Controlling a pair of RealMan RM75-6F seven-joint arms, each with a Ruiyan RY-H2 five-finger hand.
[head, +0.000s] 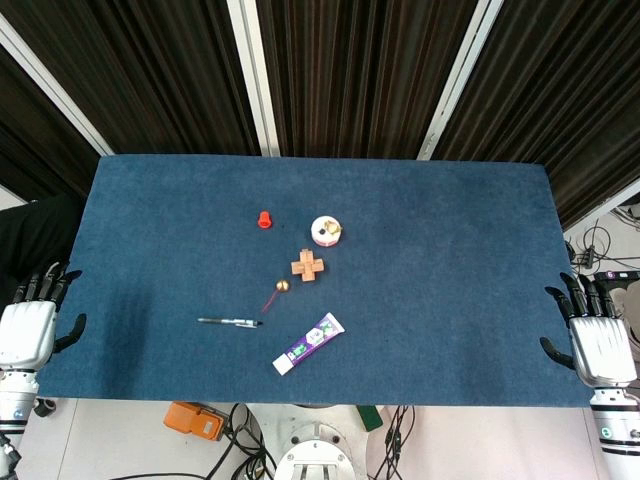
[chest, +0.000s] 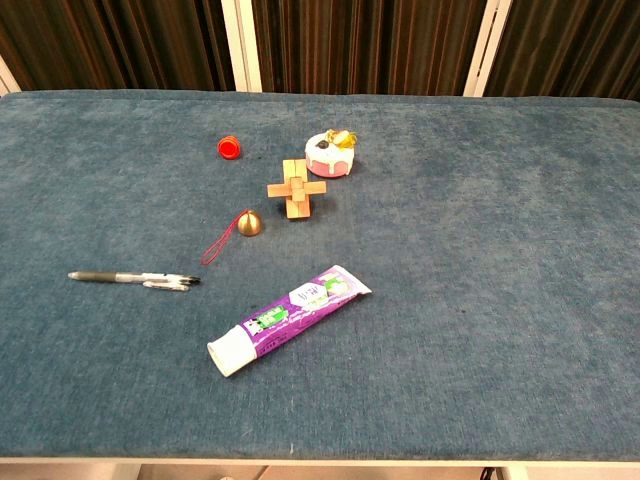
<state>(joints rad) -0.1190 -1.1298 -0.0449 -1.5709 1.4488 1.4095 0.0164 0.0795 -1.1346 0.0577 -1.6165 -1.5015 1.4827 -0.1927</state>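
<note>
My left hand (head: 28, 330) and right hand (head: 598, 340) rest at the bench (head: 450, 280) edges, fingers apart, holding nothing. The pen (head: 229, 321) lies nearest my left hand, off to its right, long axis crosswise; the toothpaste tube (head: 309, 343) sits just beyond.

Left hand (head: 28, 335) rests off the table's (head: 140, 200) left edge; the cloth inward of it lies bare up to the pen (head: 229, 321). Beyond the pen, bell (head: 282, 286), cross (head: 308, 265), cake (head: 326, 230), cap (head: 264, 219) and tube (head: 308, 343) crowd the middle. Right hand (head: 598, 340) has open cloth inward to that cluster.
</note>
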